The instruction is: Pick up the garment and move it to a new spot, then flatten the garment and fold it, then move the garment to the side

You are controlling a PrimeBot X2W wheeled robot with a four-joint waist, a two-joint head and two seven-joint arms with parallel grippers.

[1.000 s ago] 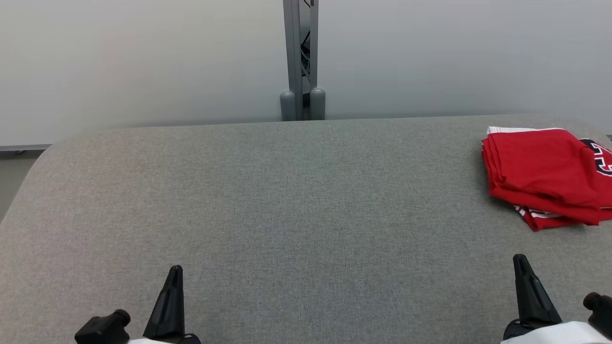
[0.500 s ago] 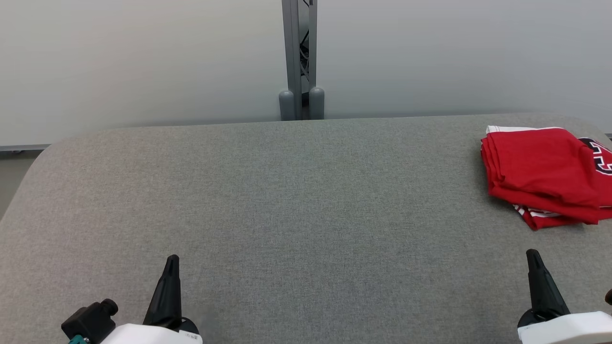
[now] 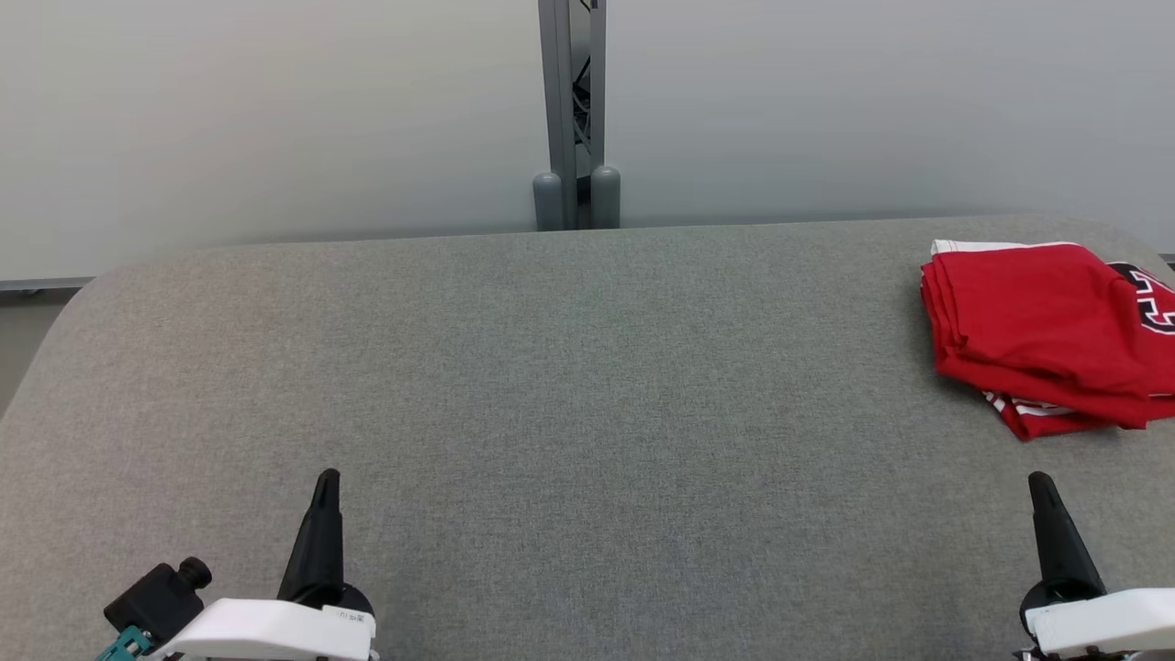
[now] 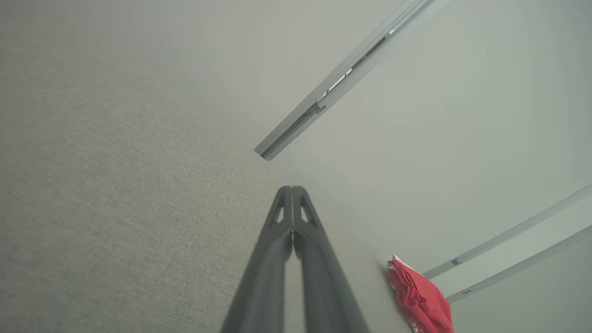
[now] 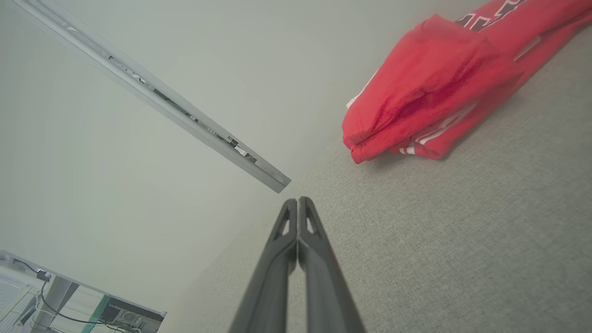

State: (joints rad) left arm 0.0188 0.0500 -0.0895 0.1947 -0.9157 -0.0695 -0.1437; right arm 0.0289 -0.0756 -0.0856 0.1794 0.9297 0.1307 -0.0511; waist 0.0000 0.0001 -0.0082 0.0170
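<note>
The left tool [image 3: 326, 479] is seen low over the grey fabric counter [image 3: 587, 386], its two dark fingers pressed together along their length with nothing between them. The right tool [image 3: 1040, 479] is likewise closed on nothing. In its own wrist view the two fingers are seen to meet above bare fabric. Both tools are pointed toward the far edge of the counter and are set well apart from each other.

The garment [image 3: 1037, 335] — a red jersey with white stripes and a black-and-white printed mark — is laid folded in several layers on the counter. It is placed ahead of the right tool, clear of its fingertips and untouched. From the left tool it lies well off to the right and ahead, near the counter's far right corner. In the left wrist view it is seen as a small red stack beyond the closed fingers. A white hem is shown at its far edge, and a striped layer is left sticking out on the side facing the right tool.

Beyond both tools, past the counter's far edge, a grey metal post [image 3: 571, 101] is stood against a pale wall [image 3: 275, 119] — roughly midway between the two tools.
</note>
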